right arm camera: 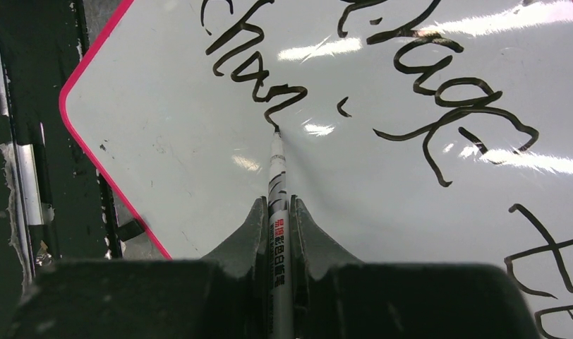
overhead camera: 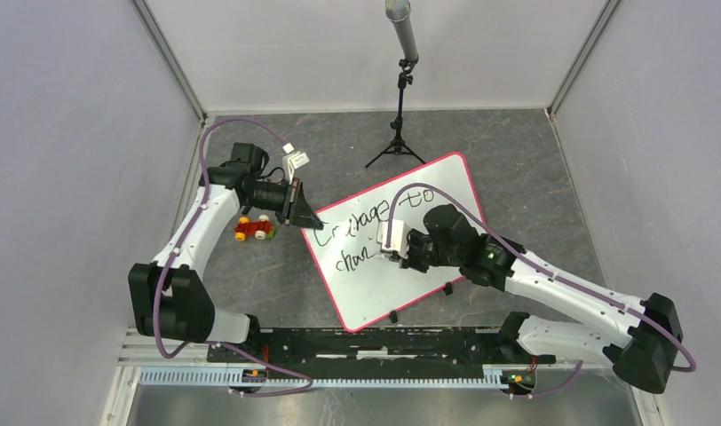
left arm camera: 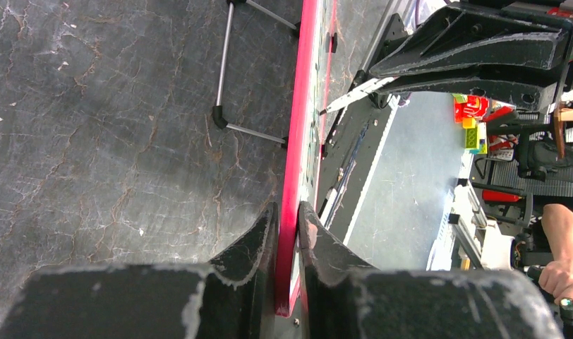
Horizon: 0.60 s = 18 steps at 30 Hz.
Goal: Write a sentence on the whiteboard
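Remotely seen from above, the whiteboard (overhead camera: 375, 293) lies askew at the middle of the dark mottled worktop (overhead camera: 526, 169), one rounded corner pointing toward the arm bases; I have both arms on it. My left arm (overhead camera: 193, 235) reaches in from the left; the left jaws stand narrow, pinched on the board's pink-red rim (left arm camera: 298, 141) at its left corner, one finger on each face; the left wrist view shows the board edge-on between them, and I cannot tell whether that edge is lifted off the worktop. My right arm (overhead camera: 561, 284) stretches over the board from the right; the right jaws are closed tight on a white marker (right arm camera: 278, 191), which stands out straight between them; its black tip touches the board's surface at the end of the last stroke. The sentence (overhead camera: 361, 220) so far runs in black script on two lines; the upper line reads "Courage to", the lower "chan"; the lower line sits near the corner closest to the bases. A small red and yellow toy car (overhead camera: 255, 229) rests on the worktop just left of the board, beside the left jaws and apart from the rim. A microphone (overhead camera: 400, 22) on a black tripod (overhead camera: 397, 146) stands beyond the board's far edge.
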### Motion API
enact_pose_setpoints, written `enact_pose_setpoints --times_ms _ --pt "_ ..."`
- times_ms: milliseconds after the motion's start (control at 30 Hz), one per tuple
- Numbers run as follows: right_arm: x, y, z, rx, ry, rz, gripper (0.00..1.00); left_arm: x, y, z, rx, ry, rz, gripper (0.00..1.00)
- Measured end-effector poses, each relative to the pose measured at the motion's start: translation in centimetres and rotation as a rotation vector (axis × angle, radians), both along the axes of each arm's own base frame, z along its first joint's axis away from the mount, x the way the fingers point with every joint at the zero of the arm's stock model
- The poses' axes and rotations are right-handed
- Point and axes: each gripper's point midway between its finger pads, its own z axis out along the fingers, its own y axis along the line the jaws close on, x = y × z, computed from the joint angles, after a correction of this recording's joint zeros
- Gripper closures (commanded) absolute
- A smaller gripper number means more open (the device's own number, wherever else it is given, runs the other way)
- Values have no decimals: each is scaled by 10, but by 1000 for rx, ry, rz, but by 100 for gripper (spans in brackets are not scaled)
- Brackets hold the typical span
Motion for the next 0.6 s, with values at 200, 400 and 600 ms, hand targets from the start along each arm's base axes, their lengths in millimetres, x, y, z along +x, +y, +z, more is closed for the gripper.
enact_pose_setpoints --times_ms 200,400,600 --pt "8 -6 5 6 -6 -35 100 0 0 0 0 0 -1 98" --pt "14 -8 8 6 -18 -63 100 0 0 0 0 0 -1 98" --pt "21 -7 14 9 -32 -86 100 0 0 0 1 -1 0 98"
